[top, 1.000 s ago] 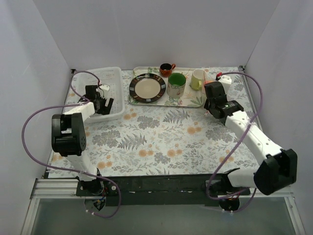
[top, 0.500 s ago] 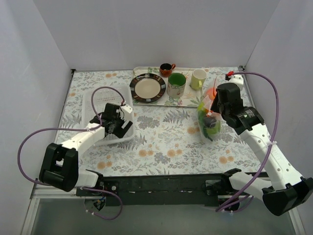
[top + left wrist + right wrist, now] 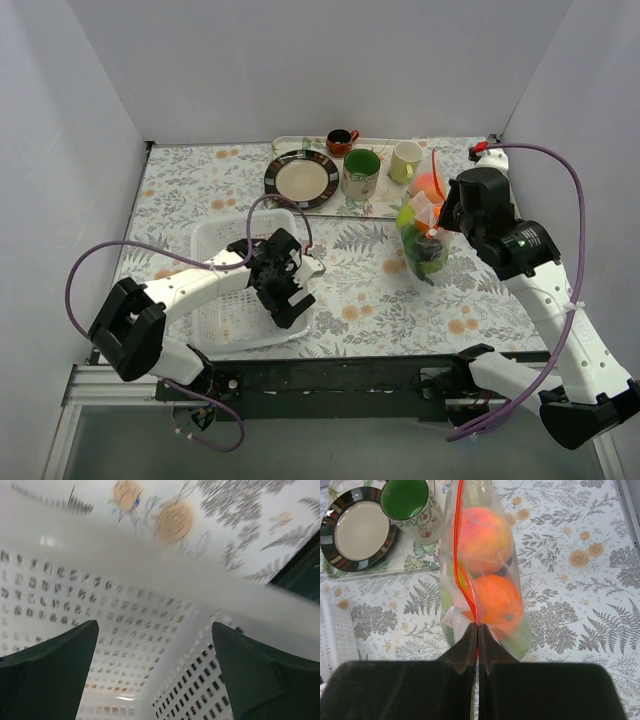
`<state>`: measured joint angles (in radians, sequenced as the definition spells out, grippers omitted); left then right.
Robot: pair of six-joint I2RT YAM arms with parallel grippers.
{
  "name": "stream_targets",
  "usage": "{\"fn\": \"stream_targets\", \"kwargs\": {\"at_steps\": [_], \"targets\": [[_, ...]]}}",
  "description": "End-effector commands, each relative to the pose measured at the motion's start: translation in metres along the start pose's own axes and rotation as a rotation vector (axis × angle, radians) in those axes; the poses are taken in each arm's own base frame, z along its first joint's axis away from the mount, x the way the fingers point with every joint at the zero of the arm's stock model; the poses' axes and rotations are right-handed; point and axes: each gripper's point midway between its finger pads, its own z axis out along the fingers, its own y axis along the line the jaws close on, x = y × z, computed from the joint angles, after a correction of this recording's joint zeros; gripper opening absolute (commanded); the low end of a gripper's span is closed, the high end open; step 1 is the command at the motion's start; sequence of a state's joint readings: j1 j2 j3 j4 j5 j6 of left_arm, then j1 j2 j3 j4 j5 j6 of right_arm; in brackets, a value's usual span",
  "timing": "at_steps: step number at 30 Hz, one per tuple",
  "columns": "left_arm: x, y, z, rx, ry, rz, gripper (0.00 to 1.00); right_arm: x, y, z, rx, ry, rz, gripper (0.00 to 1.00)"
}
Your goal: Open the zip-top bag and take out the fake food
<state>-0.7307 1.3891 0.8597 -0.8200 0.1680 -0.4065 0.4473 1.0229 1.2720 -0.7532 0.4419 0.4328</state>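
The zip-top bag [image 3: 485, 567] is clear with an orange-red strip, the peach [image 3: 482, 532] pink-red, the basket [image 3: 225, 290] white lattice, and the tablecloth [image 3: 380, 290] white with grey ferns and orange flowers.

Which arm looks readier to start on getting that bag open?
Probably right: the right end effector is shut on the zip-top bag at its zip strip. The left end effector is off at the white basket.

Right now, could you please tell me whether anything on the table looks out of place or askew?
The white basket lies skewed to the table's edges near the front, the left gripper straddling its rim. The clear bag hangs in mid-air, pinched by the right gripper. Nothing looks spilled or broken.
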Motion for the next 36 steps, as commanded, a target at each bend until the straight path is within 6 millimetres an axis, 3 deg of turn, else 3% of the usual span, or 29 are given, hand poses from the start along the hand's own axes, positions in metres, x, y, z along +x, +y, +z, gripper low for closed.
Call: {"fn": "stream_targets", "kwargs": {"at_steps": [1, 3, 4, 6, 7, 9, 12, 15, 17, 18, 20, 21, 22, 23, 24, 26, 27, 28, 30, 31, 36], "targets": [[-0.043, -0.045, -0.019, 0.167, -0.035, 0.01, 0.98, -0.031, 0.012, -0.022, -0.082, -0.087, 0.032, 0.01], [-0.06, -0.059, -0.012, 0.177, -0.025, 0.054, 0.98, -0.029, 0.015, -0.024, -0.099, -0.078, 0.039, 0.01], [-0.083, -0.063, -0.019, 0.176, -0.066, 0.068, 0.98, -0.029, 0.016, -0.026, -0.11, -0.074, 0.045, 0.01], [-0.095, -0.075, -0.008, 0.166, -0.037, 0.112, 0.98, -0.029, 0.02, -0.027, -0.125, -0.067, 0.054, 0.01], [-0.113, -0.079, -0.013, 0.157, -0.068, 0.139, 0.98, -0.029, 0.021, -0.028, -0.134, -0.068, 0.054, 0.01], [-0.12, -0.091, -0.009, 0.143, -0.052, 0.186, 0.98, -0.029, 0.024, -0.027, -0.144, -0.063, 0.064, 0.01], [-0.141, -0.092, -0.032, 0.128, -0.127, 0.199, 0.98, -0.031, 0.033, -0.027, -0.179, -0.052, 0.074, 0.01], [-0.149, -0.06, -0.054, 0.006, -0.21, 0.196, 0.98, -0.038, 0.045, -0.029, -0.232, -0.055, 0.087, 0.01], [-0.155, -0.034, -0.086, -0.075, -0.303, 0.161, 0.98, -0.042, 0.057, -0.033, -0.289, -0.057, 0.094, 0.01], [-0.158, -0.004, -0.104, -0.122, -0.349, 0.101, 0.98, -0.048, 0.062, -0.036, -0.313, -0.074, 0.106, 0.01], [-0.162, 0.023, -0.156, -0.192, -0.487, 0.056, 0.98, -0.052, 0.073, -0.042, -0.364, -0.081, 0.104, 0.01], [-0.161, 0.055, -0.188, -0.271, -0.558, -0.008, 0.98, -0.059, 0.078, -0.047, -0.385, -0.093, 0.106, 0.01], [-0.157, 0.068, -0.213, -0.326, -0.613, -0.007, 0.98, -0.061, 0.084, -0.052, -0.416, -0.093, 0.102, 0.01], [-0.148, 0.078, -0.25, -0.416, -0.696, -0.027, 0.98, -0.064, 0.09, -0.055, -0.439, -0.095, 0.101, 0.01], [-0.132, 0.095, -0.267, -0.492, -0.719, -0.068, 0.98, -0.066, 0.095, -0.059, -0.46, -0.097, 0.099, 0.01], [-0.1, 0.107, -0.303, -0.659, -0.77, -0.093, 0.98, -0.074, 0.114, -0.073, -0.55, -0.106, 0.101, 0.01], [-0.084, 0.117, -0.308, -0.721, -0.76, -0.122, 0.98, -0.077, 0.121, -0.08, -0.59, -0.11, 0.1, 0.01], [-0.066, 0.123, -0.287, -0.737, -0.701, -0.142, 0.98, -0.078, 0.137, -0.09, -0.667, -0.11, 0.102, 0.01], [-0.031, 0.133, -0.29, -0.849, -0.676, -0.214, 0.98, -0.077, 0.155, -0.1, -0.751, -0.098, 0.094, 0.01], [-0.013, 0.137, -0.268, -0.861, -0.623, -0.236, 0.98, -0.072, 0.171, -0.109, -0.824, -0.077, 0.076, 0.01], [0.041, 0.152, -0.248, -1.004, -0.473, -0.282, 0.98, -0.062, 0.224, -0.136, -1.002, -0.055, 0.035, 0.01]]}}
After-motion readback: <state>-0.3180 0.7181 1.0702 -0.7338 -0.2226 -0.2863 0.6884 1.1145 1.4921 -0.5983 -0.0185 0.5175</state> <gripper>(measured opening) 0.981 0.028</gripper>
